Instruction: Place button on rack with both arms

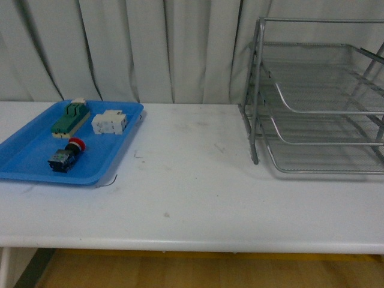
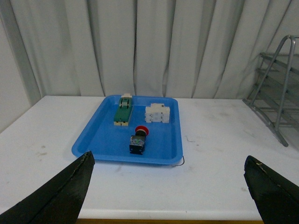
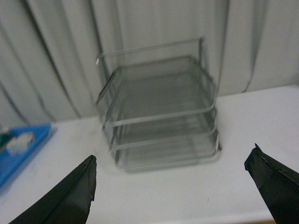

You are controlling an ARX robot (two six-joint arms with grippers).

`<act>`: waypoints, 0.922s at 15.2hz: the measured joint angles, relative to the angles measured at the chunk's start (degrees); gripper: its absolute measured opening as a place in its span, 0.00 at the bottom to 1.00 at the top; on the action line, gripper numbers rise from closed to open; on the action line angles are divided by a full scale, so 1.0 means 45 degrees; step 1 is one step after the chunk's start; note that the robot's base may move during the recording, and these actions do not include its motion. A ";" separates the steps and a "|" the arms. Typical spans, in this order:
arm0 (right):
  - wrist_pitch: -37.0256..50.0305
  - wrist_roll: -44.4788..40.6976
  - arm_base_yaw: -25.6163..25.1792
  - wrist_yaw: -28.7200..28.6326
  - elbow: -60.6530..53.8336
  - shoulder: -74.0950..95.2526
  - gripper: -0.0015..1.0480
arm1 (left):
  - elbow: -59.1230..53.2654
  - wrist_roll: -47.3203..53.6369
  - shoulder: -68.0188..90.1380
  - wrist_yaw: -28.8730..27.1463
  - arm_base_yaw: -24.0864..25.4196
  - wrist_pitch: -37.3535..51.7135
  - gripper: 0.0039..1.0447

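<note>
The button (image 1: 66, 155), red cap on a dark blocky body, lies in the blue tray (image 1: 24, 165) at the table's left; the left wrist view shows the button (image 2: 138, 139) too. The silver wire-mesh rack (image 1: 318, 108) stands at the right of the table, and the rack (image 3: 159, 112) fills the right wrist view. My left gripper (image 2: 170, 189) is open, hanging back from the tray near the table's front edge, with nothing between its fingers. My right gripper (image 3: 170, 186) is open as well, facing the rack from a distance. Neither arm appears in the front view.
The tray also holds a green-and-cream switch part (image 1: 71, 117) and a white rectangular block (image 1: 109, 123). White curtains hang behind the white table (image 1: 192, 198). A broad stretch of tabletop separates tray and rack. The rack's leg (image 2: 275, 116) shows in the left wrist view.
</note>
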 joint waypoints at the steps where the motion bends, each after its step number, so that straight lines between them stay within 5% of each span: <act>1: 0.3070 0.1035 -0.2195 -0.1428 0.1078 0.3317 0.94 | 0.0000 -0.0005 0.0005 -0.0005 0.0000 0.0000 0.94; 3: 0.8446 0.3021 -0.4182 -0.2793 0.3808 0.9262 0.94 | 0.0000 -0.0005 0.0000 -0.0005 0.0000 0.0005 0.94; 7: 1.4382 0.9330 -0.4163 -0.2837 0.7077 1.8724 0.94 | 0.0000 -0.0005 0.0005 -0.0010 0.0000 0.0005 0.94; 10: 1.4396 1.4134 -0.2968 -0.2545 0.7213 2.2464 0.94 | 0.0000 -0.0005 0.0005 -0.0005 0.0000 0.0000 0.94; 14: 1.4387 1.7388 -0.1749 -0.1987 0.7509 2.4387 0.94 | 0.0000 -0.0005 0.0000 -0.0005 0.0000 0.0000 0.94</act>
